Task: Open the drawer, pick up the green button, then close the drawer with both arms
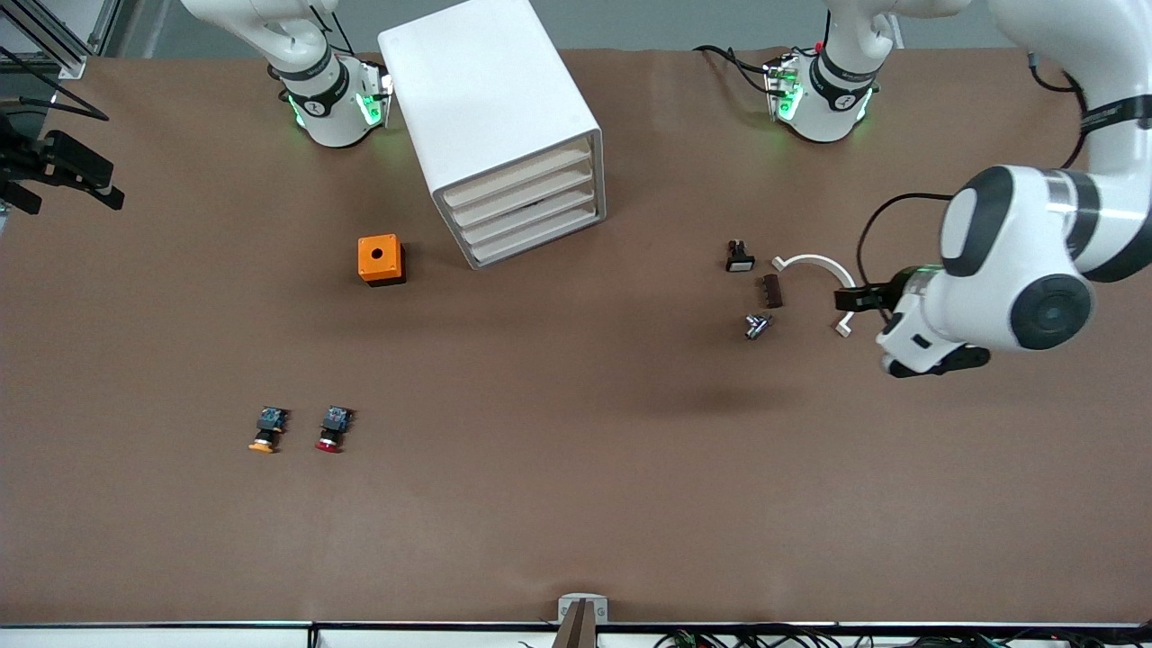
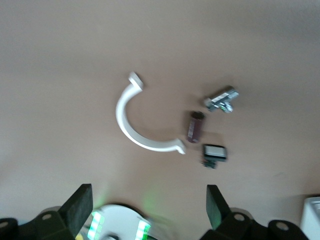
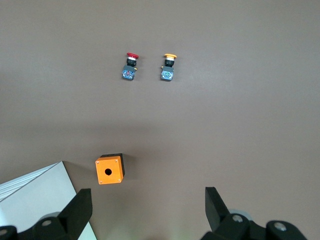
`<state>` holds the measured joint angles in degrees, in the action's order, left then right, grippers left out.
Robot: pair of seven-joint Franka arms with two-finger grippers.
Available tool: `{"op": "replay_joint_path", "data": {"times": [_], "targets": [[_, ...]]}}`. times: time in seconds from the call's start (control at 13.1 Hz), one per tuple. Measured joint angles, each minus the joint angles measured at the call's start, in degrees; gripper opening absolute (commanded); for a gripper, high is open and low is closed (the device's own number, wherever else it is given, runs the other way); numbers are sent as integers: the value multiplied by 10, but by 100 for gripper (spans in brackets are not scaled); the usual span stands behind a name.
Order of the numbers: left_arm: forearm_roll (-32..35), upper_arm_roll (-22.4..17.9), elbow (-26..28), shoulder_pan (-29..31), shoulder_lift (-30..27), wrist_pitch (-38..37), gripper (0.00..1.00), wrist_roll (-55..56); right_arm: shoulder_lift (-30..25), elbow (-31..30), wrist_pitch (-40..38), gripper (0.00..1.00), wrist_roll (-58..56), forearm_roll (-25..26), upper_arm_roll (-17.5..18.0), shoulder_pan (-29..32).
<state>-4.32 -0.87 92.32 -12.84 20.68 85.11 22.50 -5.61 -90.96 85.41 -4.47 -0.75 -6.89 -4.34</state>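
Four drawers (image 1: 526, 211) sit flush in the white cabinet (image 1: 490, 108) by the table's top edge; the green button is unseen. The left gripper (image 1: 850, 300) hovers over a white curved clip (image 1: 814, 264).

Left wrist view: fingers (image 2: 77, 207) spread wide, empty.

Right wrist view: the right gripper (image 3: 145, 210), wide and empty, hangs high, well away from the orange box (image 3: 109, 170).

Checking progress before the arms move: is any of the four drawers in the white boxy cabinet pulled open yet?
No: in the front view all four cream drawer fronts sit flush in the white boxy cabinet, none pulled out.
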Motion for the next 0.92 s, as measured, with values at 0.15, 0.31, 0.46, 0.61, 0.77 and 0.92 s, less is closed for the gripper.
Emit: {"op": "replay_joint_path", "data": {"times": [0.15, 0.31, 0.46, 0.61, 0.77, 0.92], "targets": [[-47, 1, -4, -31, 17, -20, 100, 95, 0, 0, 0, 100, 0, 0, 0, 0], [-121, 1, -16, -57, 39, -32, 100, 231, 0, 0, 0, 100, 0, 0, 0, 0], [-202, 2, -34, -71, 67, -35, 100, 379, 0, 0, 0, 100, 0, 0, 0, 0], [-264, 9, -52, -78, 100, -36, 100, 498, 0, 0, 0, 100, 0, 0, 0, 0], [-317, 24, -72, -79, 140, -36, 100, 615, 0, 0, 0, 100, 0, 0, 0, 0], [-370, 30, -95, -82, 187, -36, 100, 725, 0, 0, 0, 100, 0, 0, 0, 0]]}}
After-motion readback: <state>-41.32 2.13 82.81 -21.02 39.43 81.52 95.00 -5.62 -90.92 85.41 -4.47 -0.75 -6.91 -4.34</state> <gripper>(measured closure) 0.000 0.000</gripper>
